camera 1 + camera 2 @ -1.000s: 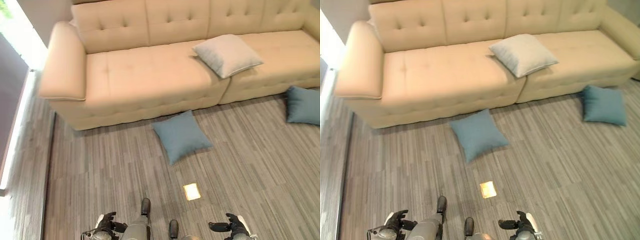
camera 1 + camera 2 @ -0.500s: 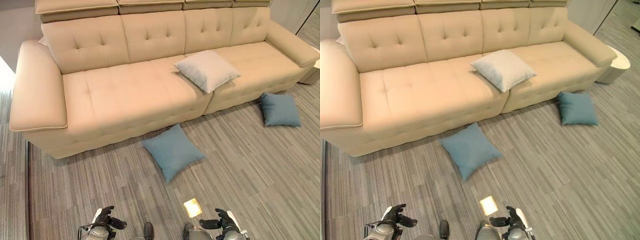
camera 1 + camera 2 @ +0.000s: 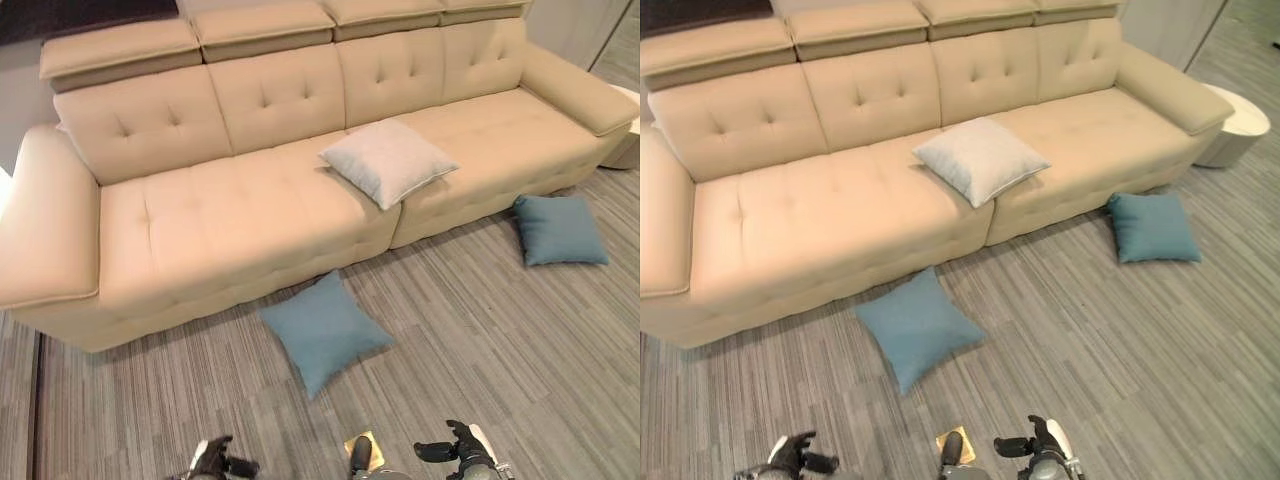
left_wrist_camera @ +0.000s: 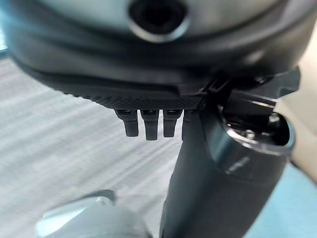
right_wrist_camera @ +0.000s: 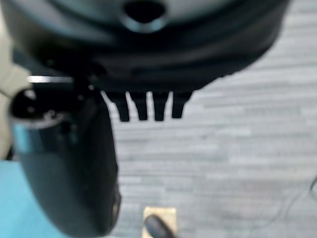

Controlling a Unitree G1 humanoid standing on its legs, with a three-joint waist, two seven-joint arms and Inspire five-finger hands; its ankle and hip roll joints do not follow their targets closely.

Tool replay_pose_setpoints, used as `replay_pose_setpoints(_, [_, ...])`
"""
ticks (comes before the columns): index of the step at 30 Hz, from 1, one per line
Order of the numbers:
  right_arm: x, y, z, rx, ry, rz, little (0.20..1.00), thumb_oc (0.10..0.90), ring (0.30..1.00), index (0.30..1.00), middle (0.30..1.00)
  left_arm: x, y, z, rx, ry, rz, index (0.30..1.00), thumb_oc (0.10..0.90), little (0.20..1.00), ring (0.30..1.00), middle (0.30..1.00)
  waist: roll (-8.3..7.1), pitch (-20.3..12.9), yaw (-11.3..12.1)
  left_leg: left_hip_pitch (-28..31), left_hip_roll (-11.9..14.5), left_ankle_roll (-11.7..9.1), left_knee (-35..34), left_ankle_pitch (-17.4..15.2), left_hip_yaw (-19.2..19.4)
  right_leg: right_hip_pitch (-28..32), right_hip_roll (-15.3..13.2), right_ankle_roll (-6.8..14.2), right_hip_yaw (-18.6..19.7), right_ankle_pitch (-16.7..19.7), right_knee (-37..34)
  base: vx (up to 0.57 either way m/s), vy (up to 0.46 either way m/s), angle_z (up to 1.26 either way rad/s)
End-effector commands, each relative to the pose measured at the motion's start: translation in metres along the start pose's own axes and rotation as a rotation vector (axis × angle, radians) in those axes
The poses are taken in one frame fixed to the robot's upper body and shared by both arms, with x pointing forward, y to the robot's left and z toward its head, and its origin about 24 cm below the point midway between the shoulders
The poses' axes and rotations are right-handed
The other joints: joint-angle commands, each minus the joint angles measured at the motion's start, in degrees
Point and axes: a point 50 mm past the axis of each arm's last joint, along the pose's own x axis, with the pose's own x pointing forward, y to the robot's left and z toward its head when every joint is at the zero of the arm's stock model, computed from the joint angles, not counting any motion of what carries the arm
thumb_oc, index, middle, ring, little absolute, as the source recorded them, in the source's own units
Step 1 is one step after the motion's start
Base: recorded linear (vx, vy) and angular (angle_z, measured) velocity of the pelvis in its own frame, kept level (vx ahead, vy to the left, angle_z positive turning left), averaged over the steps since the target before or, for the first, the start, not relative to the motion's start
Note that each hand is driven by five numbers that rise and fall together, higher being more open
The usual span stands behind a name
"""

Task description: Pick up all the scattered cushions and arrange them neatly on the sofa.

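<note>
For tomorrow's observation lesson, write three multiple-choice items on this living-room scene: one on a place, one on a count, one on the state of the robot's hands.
1. Where does the pale cushion lie?
A. On the floor by the armrest
B. On the sofa seat
C. On the round side table

2. How many blue cushions lie on the floor?
A. One
B. Two
C. Three

3. What are the left hand and the right hand doing?
A. Each holds a cushion
B. Both press on the sofa
C. Both are open and hold nothing

Answers: 1 B, it rests on the seat near the middle of the sofa. 2 B, one blue cushion lies before the sofa's front, another towards its right end. 3 C, each wrist view shows straight fingers over bare floor.
</note>
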Motion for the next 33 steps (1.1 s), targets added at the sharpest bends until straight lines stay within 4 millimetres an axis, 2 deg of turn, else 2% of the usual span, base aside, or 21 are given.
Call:
replay_pose_setpoints(1, [0.005,-0.023,0.000,-0.006,-0.007,-0.073,0.900,0.800,0.900,0.900,0.900,0.001,-0.004,0.014,0.030,-0.058,-0.009,0.900,0.800,0.900,0.900,0.900,-0.10,3.13,-0.61,-1.30,-1.49,4.52,-5.39,-3.05,1.59,1.27,-1.68,5.18,1.84,-5.40,4.42,0.14,-0.073,0.11])
replay_pose_setpoints(2, [0.005,-0.025,-0.002,-0.003,0.000,-0.078,0.900,0.800,0.900,0.900,0.900,0.001,-0.005,0.015,0.037,-0.065,-0.015,0.900,0.800,0.900,0.900,0.900,-0.10,2.89,-0.52,-2.74,-4.40,5.49,-8.92,-5.07,1.71,2.03,-1.36,5.71,1.98,-5.92,3.55,0.14,-0.036,0.12])
replay_pose_setpoints(3, [0.005,-0.025,-0.003,-0.005,0.002,-0.078,0.900,0.800,0.900,0.900,0.900,0.001,-0.006,0.015,0.038,-0.065,-0.018,0.900,0.800,0.900,0.900,0.900,0.06,2.76,-0.42,-2.59,-5.04,5.64,-11.08,-5.01,1.98,2.43,-1.06,5.84,2.11,-6.08,3.21,0.20,-0.030,0.03])
replay_pose_setpoints(6, [0.005,-0.024,-0.004,-0.006,0.007,-0.081,0.900,0.800,0.900,0.900,0.900,0.001,-0.005,0.015,0.040,-0.066,-0.017,0.900,0.800,0.900,0.900,0.900,0.69,2.32,0.27,-4.71,-7.59,5.81,-17.76,-1.71,2.43,3.98,0.56,6.21,3.08,-7.10,2.42,0.13,0.006,0.07])
replay_pose_setpoints(7, [0.005,-0.024,-0.004,-0.006,0.007,-0.081,0.900,0.800,0.900,0.900,0.900,0.001,-0.005,0.015,0.040,-0.066,-0.017,0.900,0.800,0.900,0.900,0.900,0.67,2.16,0.20,-4.87,-7.64,5.82,-17.90,-1.52,2.38,3.79,0.53,6.22,3.01,-7.03,2.40,0.14,0.026,0.10])
replay_pose_setpoints(8, [0.004,-0.023,-0.006,-0.011,0.010,-0.080,0.900,0.800,0.900,0.900,0.900,0.001,-0.005,0.014,0.046,-0.065,-0.020,0.900,0.800,0.900,0.900,0.900,0.92,2.07,0.44,-6.29,-7.89,6.04,-18.46,-0.19,4.17,4.93,1.40,6.06,3.36,-7.99,2.37,0.15,0.055,0.07])
replay_pose_setpoints(11, [0.003,-0.019,-0.008,-0.008,0.016,-0.067,0.900,0.800,0.900,0.900,0.900,0.000,-0.003,0.009,0.043,-0.051,-0.017,0.900,0.800,0.900,0.900,0.900,0.89,1.68,0.78,-4.53,-7.40,6.55,-20.34,-0.32,6.22,5.88,1.90,6.12,4.23,-8.80,2.87,0.15,0.072,-0.02])
replay_pose_setpoints(12, [0.001,-0.016,-0.011,-0.021,0.023,-0.058,0.900,0.800,0.900,0.900,0.900,-0.001,-0.003,0.003,0.039,-0.036,-0.016,0.900,0.800,0.900,0.900,0.900,0.70,0.92,1.22,-3.16,-8.46,7.20,-21.48,-0.71,4.97,6.52,1.53,6.67,4.38,-9.26,3.62,0.25,0.141,-0.21])
replay_pose_setpoints(17, [0.000,-0.010,-0.012,-0.036,0.024,-0.035,0.900,0.800,0.900,0.900,0.900,-0.001,0.001,-0.004,0.032,-0.013,-0.008,0.900,0.800,0.900,0.900,0.900,0.30,-0.54,1.73,-0.42,-8.85,8.89,-23.92,-1.93,5.69,5.88,-0.51,8.79,3.36,-9.73,8.39,0.15,0.113,-0.17])
replay_pose_setpoints(18, [0.000,-0.009,-0.010,-0.041,0.017,-0.029,0.900,0.800,0.900,0.900,0.900,-0.001,0.003,-0.004,0.027,-0.013,-0.001,0.900,0.800,0.900,0.900,0.900,0.34,-0.57,1.91,0.37,-8.96,9.47,-24.18,-2.42,5.66,4.67,-1.44,9.70,3.06,-9.46,11.44,0.09,0.129,0.05])
replay_pose_setpoints(19, [0.001,-0.008,-0.006,-0.054,0.007,-0.025,0.900,0.800,0.900,0.900,0.900,0.000,0.008,-0.002,0.018,-0.016,0.017,0.900,0.800,0.900,0.900,0.900,0.56,0.28,2.15,1.79,-9.15,10.52,-24.40,-3.12,5.59,1.78,-3.52,11.60,2.34,-7.77,18.28,0.12,0.152,0.02])
replay_pose_setpoints(20, [0.001,-0.008,-0.004,-0.057,0.001,-0.023,0.900,0.800,0.900,0.900,0.900,0.000,0.011,-0.001,0.017,-0.019,0.025,0.900,0.800,0.900,0.900,0.900,0.65,0.71,2.14,2.16,-9.24,10.94,-24.21,-3.25,5.32,0.55,-4.25,12.31,2.29,-6.82,21.19,0.07,0.106,-0.02])
replay_pose_setpoints(21, [0.001,-0.008,-0.004,-0.057,0.001,-0.023,0.900,0.800,0.900,0.900,0.900,0.000,0.011,-0.001,0.017,-0.019,0.025,0.900,0.800,0.900,0.900,0.900,0.71,0.51,2.14,1.92,-9.16,10.93,-24.21,-3.18,5.32,0.37,-4.15,12.27,2.28,-6.66,21.04,0.04,0.051,0.00])
replay_pose_setpoints(22, [0.002,-0.008,-0.001,-0.052,-0.010,-0.024,0.900,0.800,0.900,0.900,0.900,0.001,0.013,0.000,0.016,-0.023,0.031,0.900,0.800,0.900,0.900,0.900,0.85,1.19,1.99,2.27,-9.41,11.42,-23.84,-3.40,4.93,-0.82,-4.87,12.97,2.58,-5.48,24.13,0.08,0.046,0.12])
replay_pose_setpoints(23, [0.002,-0.007,0.001,-0.044,-0.016,-0.022,0.900,0.800,0.900,0.900,0.900,0.001,0.015,-0.001,0.010,-0.020,0.038,0.900,0.800,0.900,0.900,0.900,1.32,1.52,1.82,3.26,-9.47,11.72,-24.18,-3.76,4.01,-2.40,-5.37,12.48,3.52,-5.15,26.25,0.08,0.046,0.16])
replay_pose_setpoints(26, [0.002,-0.007,0.001,-0.044,-0.016,-0.023,0.900,0.800,0.900,0.900,0.900,0.001,0.015,-0.001,0.010,-0.021,0.038,0.900,0.800,0.900,0.900,0.900,1.40,1.33,1.82,3.04,-9.37,11.69,-24.19,-3.68,4.00,-2.54,-5.25,12.43,3.49,-4.96,26.05,0.07,-0.016,0.17])
replay_pose_setpoints(27, [0.002,-0.007,0.004,-0.050,-0.029,-0.022,0.900,0.800,0.900,0.900,0.900,0.000,0.015,-0.003,0.015,-0.015,0.040,0.900,0.800,0.900,0.900,0.900,1.67,1.43,1.43,4.48,-9.31,11.36,-24.89,-4.36,2.24,-3.86,-5.53,10.96,5.21,-6.06,21.15,0.19,-0.095,0.20])
replay_pose_setpoints(30, [0.003,-0.009,0.007,-0.054,-0.040,-0.024,0.900,0.800,0.900,0.900,0.900,0.001,0.014,-0.003,0.031,-0.017,0.040,0.900,0.800,0.900,0.900,0.900,1.10,1.60,0.74,4.70,-9.67,10.95,-24.80,-4.81,0.78,-6.05,-4.65,11.13,8.67,-3.92,15.27,0.13,-0.105,0.10])
replay_pose_setpoints(31, [0.003,-0.009,0.007,-0.054,-0.039,-0.024,0.900,0.800,0.900,0.900,0.900,0.001,0.014,-0.003,0.031,-0.017,0.040,0.900,0.800,0.900,0.900,0.900,1.15,1.66,0.76,4.80,-9.63,10.94,-24.80,-4.87,0.78,-5.92,-4.60,11.12,8.66,-3.91,15.20,0.08,-0.088,0.26])
replay_pose_setpoints(33, [0.003,-0.010,0.008,-0.057,-0.041,-0.022,0.900,0.800,0.900,0.900,0.900,0.001,0.014,0.000,0.042,-0.023,0.038,0.900,0.800,0.900,0.900,0.900,0.43,2.21,-0.03,5.49,-9.85,10.36,-24.87,-5.11,-0.84,-7.03,-3.36,11.40,12.49,-2.06,11.53,0.12,-0.149,0.28])
